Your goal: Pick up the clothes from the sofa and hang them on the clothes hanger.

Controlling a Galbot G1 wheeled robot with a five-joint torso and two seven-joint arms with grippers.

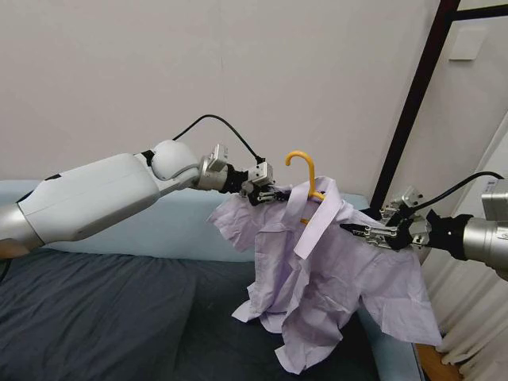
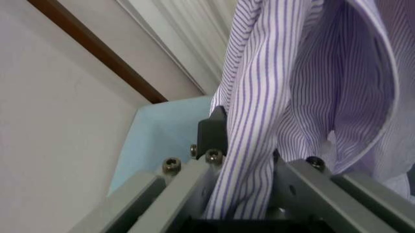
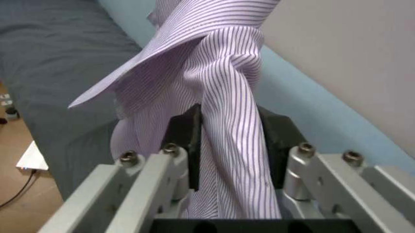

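The left hand is holding a lavender, white-striped cotton shirt [image 1: 317,294] in the air above a sofa [image 1: 95,309] with a dark grey seat and a pale blue back. The left hand [image 1: 262,189] is clamping bunched fabric at one shoulder, and its wrist view is showing the cloth [image 2: 311,73] running down between its black pads [image 2: 213,131]. The right hand [image 1: 365,232] is closing on the other shoulder, its 2 pads [image 3: 188,145] still apart around a twisted fold [image 3: 227,97]. A yellow plastic hanger [image 1: 303,163] is sitting inside the collar, its hook poking up between both hands. The shirt's body is drooping low toward the seat.
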